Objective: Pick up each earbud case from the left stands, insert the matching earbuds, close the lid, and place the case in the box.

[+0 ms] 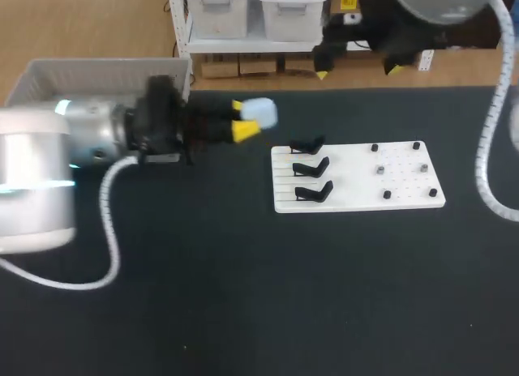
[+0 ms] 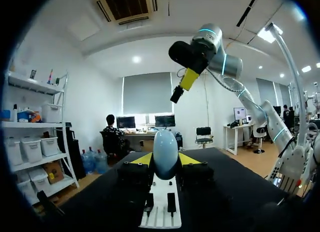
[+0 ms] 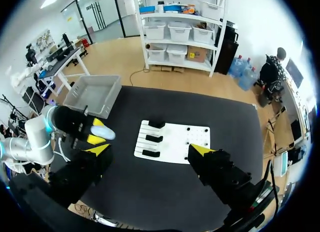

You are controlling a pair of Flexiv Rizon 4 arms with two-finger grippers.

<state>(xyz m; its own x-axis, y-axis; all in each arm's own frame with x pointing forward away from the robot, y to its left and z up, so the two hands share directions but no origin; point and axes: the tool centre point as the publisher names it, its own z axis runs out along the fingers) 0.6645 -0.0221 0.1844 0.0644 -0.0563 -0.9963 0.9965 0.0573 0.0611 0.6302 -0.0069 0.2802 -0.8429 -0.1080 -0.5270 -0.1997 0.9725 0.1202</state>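
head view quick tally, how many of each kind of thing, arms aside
earbud case: 1
black stands: 3
white board: 1
small pieces on the board's right side: 6
grey box: 1
total: 12

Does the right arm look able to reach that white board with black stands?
Probably yes: the right hand hangs open above the white board, with nothing between, and the left hand is off to one side.
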